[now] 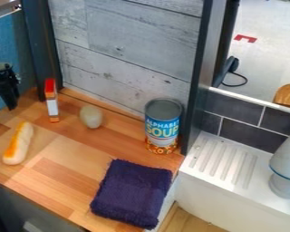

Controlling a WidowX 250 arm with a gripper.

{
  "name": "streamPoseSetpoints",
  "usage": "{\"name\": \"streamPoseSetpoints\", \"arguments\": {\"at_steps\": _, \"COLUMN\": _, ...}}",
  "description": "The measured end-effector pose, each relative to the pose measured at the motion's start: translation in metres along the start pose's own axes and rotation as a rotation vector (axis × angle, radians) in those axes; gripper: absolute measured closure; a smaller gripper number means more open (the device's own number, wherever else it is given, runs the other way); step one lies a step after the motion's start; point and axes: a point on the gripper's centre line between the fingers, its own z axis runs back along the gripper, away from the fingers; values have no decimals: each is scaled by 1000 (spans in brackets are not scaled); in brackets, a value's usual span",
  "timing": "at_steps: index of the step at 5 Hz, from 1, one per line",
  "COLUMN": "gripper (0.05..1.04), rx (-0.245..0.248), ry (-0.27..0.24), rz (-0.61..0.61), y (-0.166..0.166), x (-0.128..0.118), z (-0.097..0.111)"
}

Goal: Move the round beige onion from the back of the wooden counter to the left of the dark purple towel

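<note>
Long roll [18, 142]: pale, with an orange strip along one side, lying on the counter [70, 156] at the left of the view.
Hand [12, 107]: black, hanging at the left edge of the view, nearest to the roll and the box; whether it is spread or pressed together, I cannot tell.
Small box [51, 102]: red, white and orange, upright near the roll, beside a dark post [41, 45].
Egg-shaped thing [91, 116]: off-white, between the box and the can, touching neither.
Can [162, 127]: upright near the back of the counter, with a blue label and an orange patterned band at its foot.
Towel [132, 192]: dark purple-blue, folded, lying in front of the can and apart from it, by the counter's right edge.
Wall [129, 41]: grey wooden boards behind the counter.
Drainboard [220, 163]: white and ridged, to the right of the can and towel, below dark tiles [235, 108].
Grey-white object [287, 165]: at the right edge of the view, with a thin blue ring around it.
</note>
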Motion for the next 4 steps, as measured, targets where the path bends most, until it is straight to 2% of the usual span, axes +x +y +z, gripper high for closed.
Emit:
{"name": "streamPoseSetpoints", "arguments": {"at_steps": 1, "gripper": 83, "rx": -2, "ry": 28, "rz": 8, "y": 1, "x": -4, "z": -8}}
{"name": "streamPoseSetpoints", "arguments": {"at_steps": 2, "gripper": 83, "rx": -32, "ry": 14, "rz": 60, "y": -2, "x": 6, "z": -20}}
{"name": "streamPoseSetpoints", "arguments": {"at_steps": 4, "gripper": 83, "rx": -32, "ry": -53, "rz": 88, "y": -39, "x": 37, "z": -51}}
